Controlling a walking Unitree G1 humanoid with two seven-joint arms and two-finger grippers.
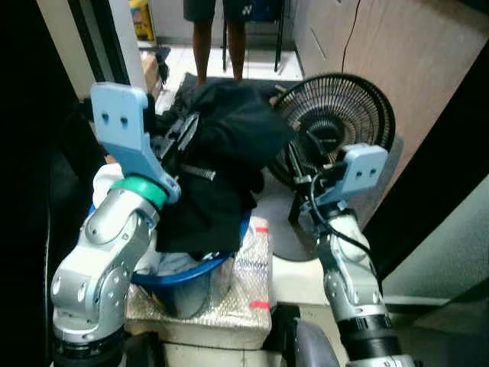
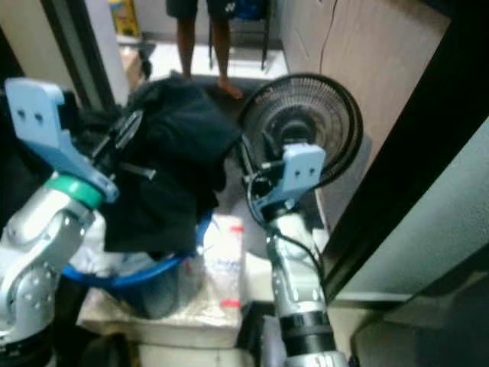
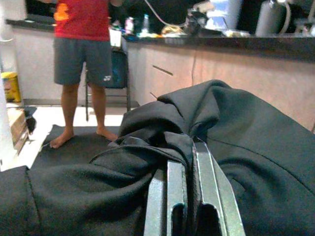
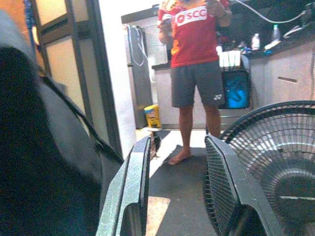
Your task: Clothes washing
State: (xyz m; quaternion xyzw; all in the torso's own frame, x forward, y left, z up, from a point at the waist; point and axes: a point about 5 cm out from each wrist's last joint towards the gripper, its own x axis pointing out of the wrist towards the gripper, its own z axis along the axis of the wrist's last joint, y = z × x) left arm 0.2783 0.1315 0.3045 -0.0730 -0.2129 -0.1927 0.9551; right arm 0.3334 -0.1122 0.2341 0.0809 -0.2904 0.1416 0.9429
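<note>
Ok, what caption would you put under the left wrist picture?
Left gripper pinching a black garment, with a person standing behind.

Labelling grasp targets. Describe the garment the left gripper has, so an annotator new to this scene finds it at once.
Start at the blue laundry basket on the low wrapped block left of the black floor fan. Hanging over its rim and lifted above it is the black garment, pinched in the left gripper. It is the one dark piece; the laundry beneath it in the basket is pale.

Black garment [image 1: 221,153], blue basket [image 1: 191,274], black fan [image 1: 336,115].
</note>
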